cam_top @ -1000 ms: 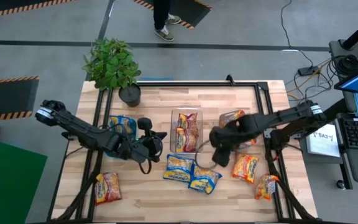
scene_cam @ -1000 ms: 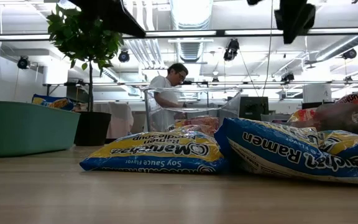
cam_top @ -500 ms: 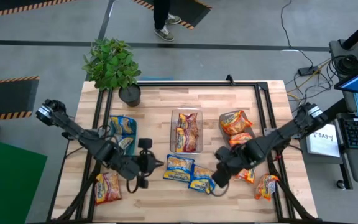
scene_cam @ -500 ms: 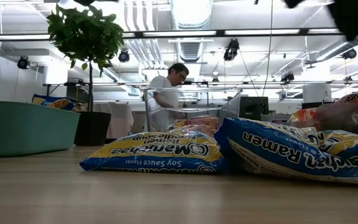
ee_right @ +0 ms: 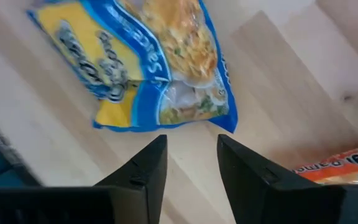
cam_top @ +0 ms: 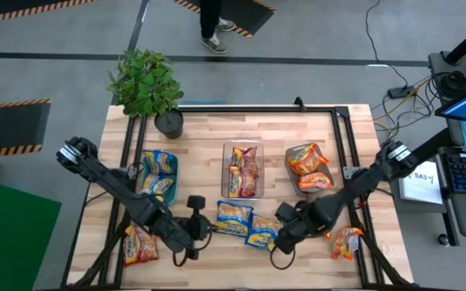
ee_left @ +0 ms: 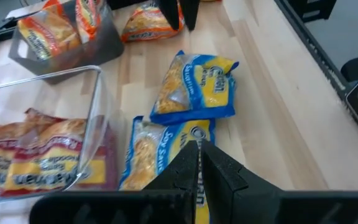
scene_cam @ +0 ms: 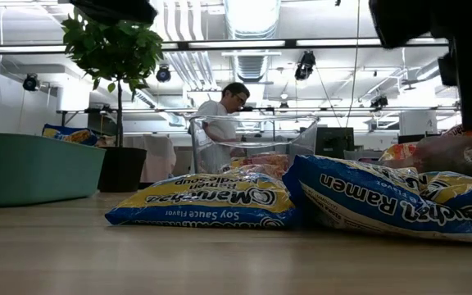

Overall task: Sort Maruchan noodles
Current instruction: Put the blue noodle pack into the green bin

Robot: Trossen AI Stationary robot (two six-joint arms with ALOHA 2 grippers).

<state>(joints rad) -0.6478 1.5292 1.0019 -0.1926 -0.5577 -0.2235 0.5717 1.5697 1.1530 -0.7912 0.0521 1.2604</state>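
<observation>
2 blue-edged yellow crinkly plastic noodle packets [cam_top: 245, 224] are lying side by side at the wooden table's [cam_top: 217, 133] front, between the grippers. The right gripper [cam_top: 280, 239] is hovering beside one, fingers parted and empty. The left gripper [cam_top: 203, 230] is moving clenched. A clear plastic bin [cam_top: 242, 170], a grey bin [cam_top: 308, 168] and a potted plant [cam_top: 146, 89] are standing behind.

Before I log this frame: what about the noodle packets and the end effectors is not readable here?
- Teal bin, low view: its wall hides all but one packet edge.
- Orange packet, right wrist view: cut off by the edge.
- Left end effector, high view: too small to read; fingers look together.
- Packet count in the clear bin: overlapping, unclear.
</observation>
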